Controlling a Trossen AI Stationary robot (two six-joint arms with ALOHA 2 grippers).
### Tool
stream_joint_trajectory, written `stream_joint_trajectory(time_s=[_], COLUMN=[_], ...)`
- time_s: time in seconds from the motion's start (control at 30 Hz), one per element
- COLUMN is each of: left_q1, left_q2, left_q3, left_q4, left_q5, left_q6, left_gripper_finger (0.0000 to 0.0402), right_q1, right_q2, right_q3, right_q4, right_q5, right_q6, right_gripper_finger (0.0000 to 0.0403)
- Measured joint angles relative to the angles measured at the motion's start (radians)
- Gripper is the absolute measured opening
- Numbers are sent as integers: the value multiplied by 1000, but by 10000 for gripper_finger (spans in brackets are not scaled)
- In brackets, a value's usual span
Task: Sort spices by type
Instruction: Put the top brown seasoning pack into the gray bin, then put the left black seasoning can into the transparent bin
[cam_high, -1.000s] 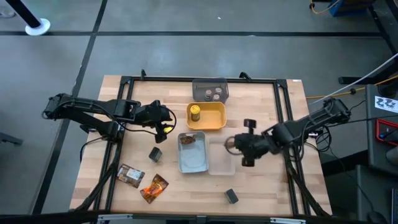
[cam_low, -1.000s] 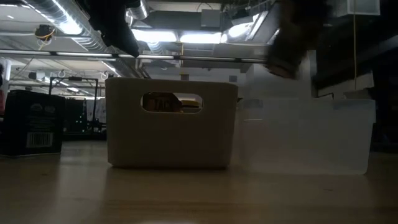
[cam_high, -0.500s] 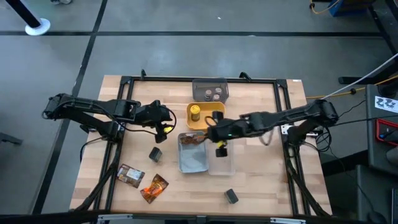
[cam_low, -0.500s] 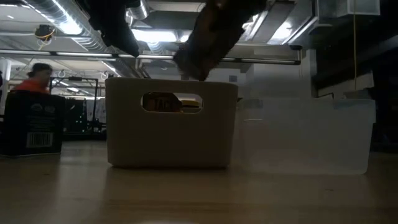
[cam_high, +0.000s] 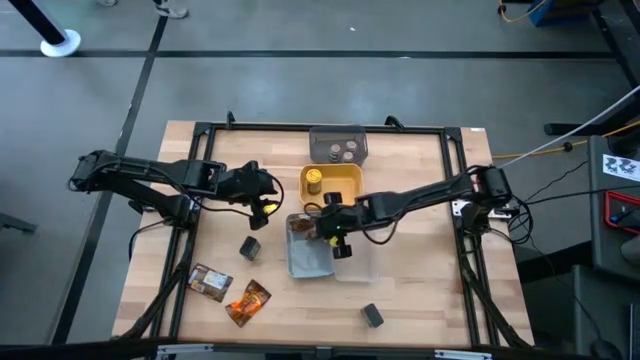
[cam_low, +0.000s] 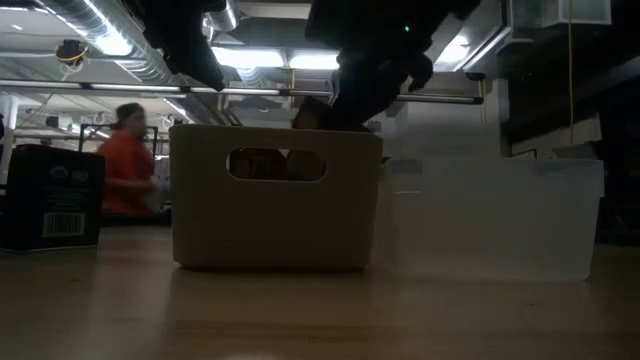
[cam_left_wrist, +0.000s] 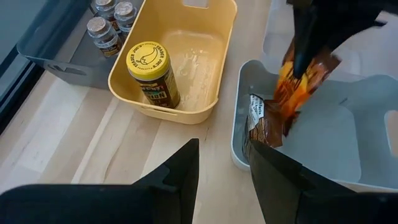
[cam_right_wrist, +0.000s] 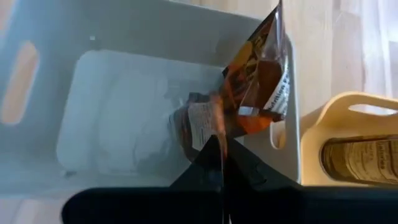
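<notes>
My right gripper (cam_high: 333, 228) reaches over the pale-blue tray (cam_high: 305, 262), shut on an orange and brown foil packet (cam_left_wrist: 306, 78). A brown packet (cam_left_wrist: 264, 124) lies on that tray's floor. My left gripper (cam_left_wrist: 224, 168) is open and hovers over the table left of the yellow tray (cam_high: 345, 195), touching nothing. The yellow-lidded jar (cam_high: 314, 181) stands in the yellow tray. Small round jars (cam_high: 341, 152) stand in the grey tray. Two more packets (cam_high: 210, 283) (cam_high: 249, 301) and two dark cubes (cam_high: 250, 246) (cam_high: 372, 316) rest on the table. My right gripper pinches the orange and brown packet between its two fingers at one end (cam_right_wrist: 227, 124), coming from above. The packet hangs below the fingers inside the pale-blue tray's walls. Whether its lower end (cam_left_wrist: 283, 121) touches the brown packet there, I cannot tell.
A clear tray (cam_high: 358, 258) stands against the pale-blue tray's right side. In the low view a dark box (cam_low: 50, 210) stands left of the pale tray (cam_low: 275, 215). A person in orange moves in the room behind. Bare wood lies along the table's right part.
My right gripper has carried the packet from above the clear tray toward the table's left, over the pale-blue tray, and has come down until the packet hangs inside the tray's rim. It has stayed shut on the packet.
</notes>
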Motion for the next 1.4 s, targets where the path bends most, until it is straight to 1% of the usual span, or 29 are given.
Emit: stream_joint_trajectory(time_s=[0.3,0.47,0.67,0.8,1.13,1.4], left_q1=[0,0,0,0,0,0], left_q2=[0,0,0,0,0,0], left_q3=[0,0,0,0,0,0], left_q4=[0,-5,-5,-5,-5,-5], left_q5=[0,0,0,0,0,0], left_q6=[-2,-10,-10,-11,-13,-13], left_gripper_finger=[125,125,125,125,125,125], right_q1=[-6,-11,-23,-26,-26,-26], right_q2=[31,31,31,31,31,31], right_q3=[0,0,0,0,0,0], right_q4=[29,37,39,39,39,39], right_q5=[1,28,20,18,22,54], right_q6=[-38,-46,-45,-45,-45,-45], right_gripper_finger=[5,16,33,54,122,161])
